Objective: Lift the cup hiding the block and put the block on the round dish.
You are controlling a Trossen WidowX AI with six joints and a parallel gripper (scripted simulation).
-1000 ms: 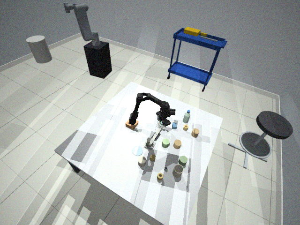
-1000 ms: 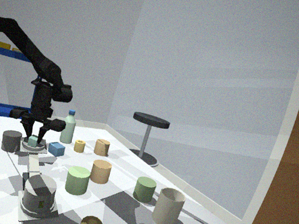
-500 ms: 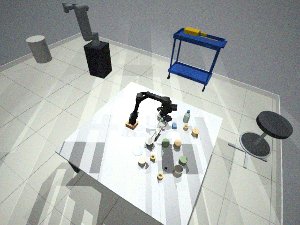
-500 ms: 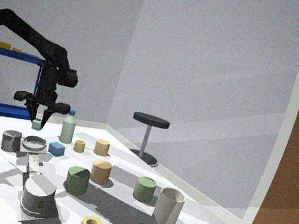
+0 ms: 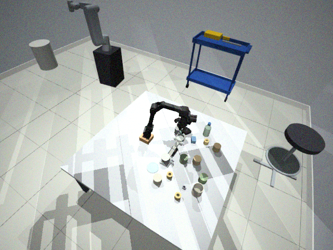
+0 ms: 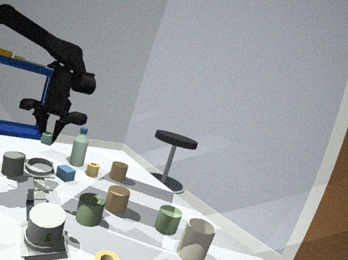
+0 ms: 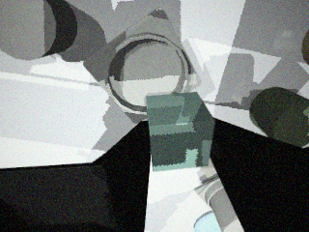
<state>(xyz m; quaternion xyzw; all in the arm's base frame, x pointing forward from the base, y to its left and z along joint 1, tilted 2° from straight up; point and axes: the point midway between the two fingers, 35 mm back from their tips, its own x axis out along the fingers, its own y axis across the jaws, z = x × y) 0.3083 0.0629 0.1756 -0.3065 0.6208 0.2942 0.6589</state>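
My gripper [image 6: 47, 137] [image 7: 175, 126] is shut on the teal block [image 6: 46, 138] [image 7: 178, 137] and holds it in the air above the balance's far holder. That holder, a ringed plate [image 6: 50, 175] [image 7: 98, 64], bears no cup. One grey cup [image 6: 12, 164] [image 5: 177, 130] [image 7: 21, 29] stands on the table beside it. The other cup [image 6: 46, 225] [image 5: 165, 158] stands in the holder at the near end of the balance [image 6: 39, 196]. The round pale blue dish [image 5: 152, 167] [image 7: 207, 222] lies flat on the table with nothing on it, and is outside the exterior view.
A blue block [image 5: 193, 139] [image 6: 66, 173] and a bottle [image 5: 206, 130] [image 6: 79, 152] stand near the far holder. Green cylinders [image 6: 90, 209] [image 6: 168, 220] and brown ones [image 6: 117, 199] stand to the right. A cream cylinder [image 5: 157, 179] and a yellow ring [image 5: 169, 175] stand near the dish.
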